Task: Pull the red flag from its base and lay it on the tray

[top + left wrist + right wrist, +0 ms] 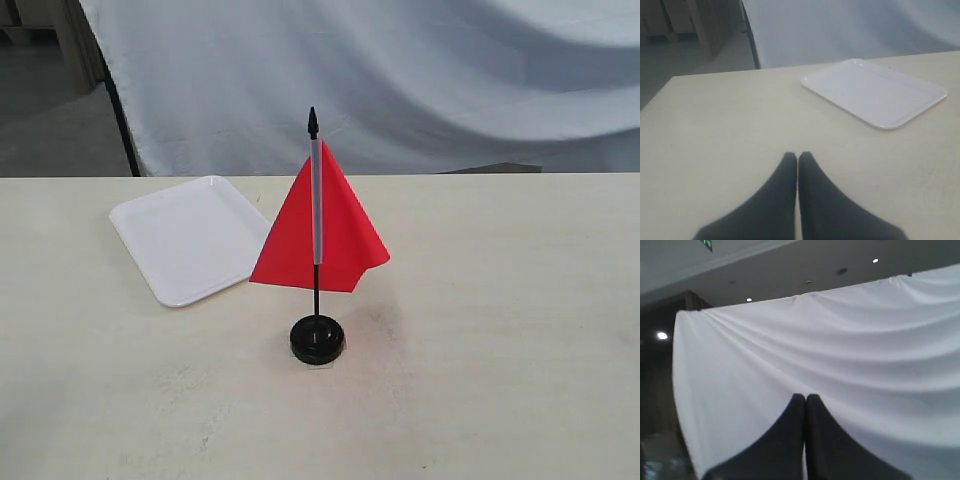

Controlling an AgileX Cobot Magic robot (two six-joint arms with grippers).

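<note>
Two claws, each a pair of matte black wedges pressed together: the left claw [797,156] hangs over the smooth cream counter [715,130], the right claw [805,397] faces a draped white cloth [840,350]. One round black base [317,340] sits on the counter, holding one red flag [320,235] upright, triangular cloth on a thin black pole with a pale sleeve. Behind it to the left lies one flat white tray [190,240], rounded corners, low rim, well ahead of the left claw; where the flag stands relative to either claw cannot be told
</note>
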